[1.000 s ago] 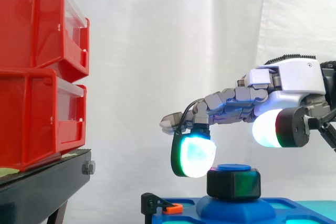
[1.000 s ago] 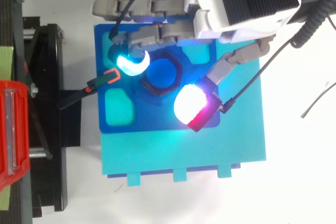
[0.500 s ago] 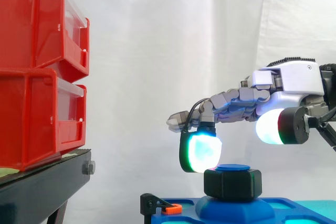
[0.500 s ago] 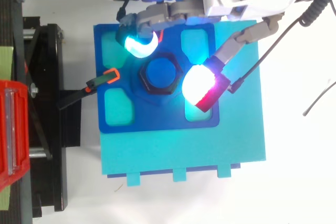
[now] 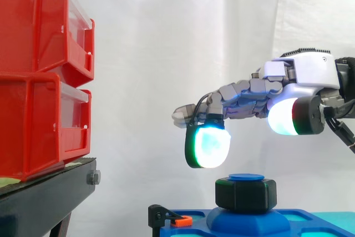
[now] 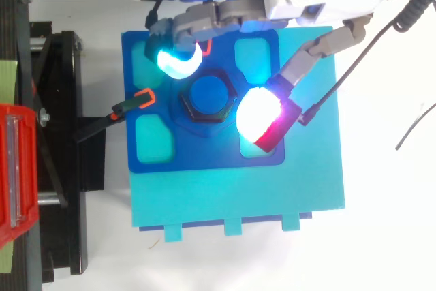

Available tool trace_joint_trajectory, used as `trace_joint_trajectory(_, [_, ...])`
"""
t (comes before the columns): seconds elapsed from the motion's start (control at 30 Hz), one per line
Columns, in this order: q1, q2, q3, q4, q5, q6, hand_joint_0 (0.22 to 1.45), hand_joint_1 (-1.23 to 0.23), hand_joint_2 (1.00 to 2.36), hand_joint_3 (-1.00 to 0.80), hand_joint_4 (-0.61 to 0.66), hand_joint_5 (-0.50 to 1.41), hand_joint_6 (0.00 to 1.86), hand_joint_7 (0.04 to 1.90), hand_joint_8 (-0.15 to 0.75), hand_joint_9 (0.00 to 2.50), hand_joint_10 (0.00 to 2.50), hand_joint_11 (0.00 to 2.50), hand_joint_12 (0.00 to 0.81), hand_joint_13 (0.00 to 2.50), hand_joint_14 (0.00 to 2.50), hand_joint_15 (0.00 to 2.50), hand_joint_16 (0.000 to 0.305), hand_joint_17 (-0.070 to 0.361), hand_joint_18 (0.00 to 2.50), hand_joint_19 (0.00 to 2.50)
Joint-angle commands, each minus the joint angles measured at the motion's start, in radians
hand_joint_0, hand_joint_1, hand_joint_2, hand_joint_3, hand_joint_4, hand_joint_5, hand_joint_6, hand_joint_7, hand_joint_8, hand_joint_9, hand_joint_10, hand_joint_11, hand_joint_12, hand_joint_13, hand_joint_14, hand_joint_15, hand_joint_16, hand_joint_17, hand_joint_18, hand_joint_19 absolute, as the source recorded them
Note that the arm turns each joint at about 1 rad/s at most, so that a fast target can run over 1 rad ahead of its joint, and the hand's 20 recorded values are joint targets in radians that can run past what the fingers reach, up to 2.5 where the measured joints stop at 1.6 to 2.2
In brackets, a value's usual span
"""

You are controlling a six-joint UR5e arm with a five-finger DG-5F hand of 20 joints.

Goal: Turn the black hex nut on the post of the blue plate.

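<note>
Hand (image 5: 302, 79) risen off black hex nut (image 5: 246, 193); fingers (image 5: 206, 145) spread, empty.

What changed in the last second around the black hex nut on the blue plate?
The robot hand lifted. Its cyan-glowing fingertip pad, which was low beside the black hexagonal nut, now hangs above it, clear. The white-and-red thumb pad rose too. The hand holds nothing. The nut on its post, the blue plastic plate and the stacked red plastic bins kept their places.
</note>
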Motion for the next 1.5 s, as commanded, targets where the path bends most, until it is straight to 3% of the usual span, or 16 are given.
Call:
trace_joint_trajectory(0.0, [0.014, 0.0, 0.004, 0.004, 0.021, -0.002, 0.47, -0.33, 1.0, -0.5, 0.2, -0.22, 0.5, 1.07, 0.229, 0.11, 0.0, 0.03, 0.358, 0.11, 0.0, 0.03, 0.056, 0.127, 0.0, 0.09])
trace_joint_trajectory(0.1, [0.032, -0.002, 0.004, 0.001, 0.045, -0.008, 0.47, -0.33, 1.0, -0.5, 0.19, -0.22, 0.5, 1.07, 0.228, 0.11, 0.0, 0.02, 0.358, 0.11, 0.0, 0.03, 0.056, 0.127, 0.0, 0.09])
trace_joint_trajectory(0.17, [0.033, 0.0, 0.004, 0.001, 0.051, -0.011, 0.47, -0.33, 1.0, -0.5, 0.2, -0.22, 0.5, 1.07, 0.229, 0.12, 0.0, 0.02, 0.358, 0.11, 0.0, 0.04, 0.056, 0.126, 0.0, 0.1])
trace_joint_trajectory(0.47, [0.072, 0.0, 0.004, -0.011, 0.107, -0.025, 0.47, -0.33, 1.0, -0.5, 0.2, -0.22, 0.5, 1.07, 0.23, 0.12, 0.0, 0.02, 0.358, 0.11, 0.0, 0.04, 0.056, 0.126, 0.0, 0.08])
trace_joint_trajectory(0.8, [0.092, -0.002, 0.004, -0.014, 0.133, -0.035, 0.47, -0.33, 1.0, -0.5, 0.19, -0.22, 0.5, 1.06, 0.231, 0.12, 0.0, 0.03, 0.358, 0.11, 0.0, 0.04, 0.056, 0.126, 0.0, 0.09])
trace_joint_trajectory(1.0, [0.116, -0.002, 0.004, -0.02, 0.171, -0.049, 0.47, -0.33, 1.0, -0.5, 0.19, -0.22, 0.5, 1.06, 0.232, 0.12, 0.0, 0.03, 0.359, 0.11, 0.0, 0.03, 0.056, 0.126, 0.0, 0.09])
trace_joint_trajectory(1.1, [0.118, -0.003, 0.001, -0.02, 0.176, -0.052, 0.47, -0.36, 1.0, -0.5, 0.2, -0.22, 0.5, 1.05, 0.237, 0.15, 0.0, 0.01, 0.363, 0.14, 0.0, 0.02, 0.057, 0.128, 0.0, 0.06])
trace_joint_trajectory(1.13, [0.121, -0.031, 0.004, -0.016, 0.176, -0.051, 0.47, -0.36, 1.0, -0.5, 0.2, -0.22, 0.5, 1.05, 0.237, 0.15, 0.0, 0.01, 0.363, 0.14, 0.0, 0.02, 0.057, 0.128, 0.0, 0.06])
trace_joint_trajectory(1.23, [0.119, -0.061, 0.015, 0.006, 0.172, -0.046, 0.47, -0.33, 1.0, -0.5, 0.19, -0.22, 0.5, 1.06, 0.23, 0.12, 0.0, 0.03, 0.359, 0.11, 0.0, 0.03, 0.056, 0.127, 0.0, 0.09])
trace_joint_trajectory(1.47, [0.118, -0.064, 0.039, -0.023, 0.16, -0.034, 0.47, -0.33, 1.0, -0.5, 0.19, -0.22, 0.5, 1.06, 0.23, 0.12, 0.0, 0.02, 0.358, 0.11, 0.0, 0.04, 0.056, 0.127, 0.0, 0.09])
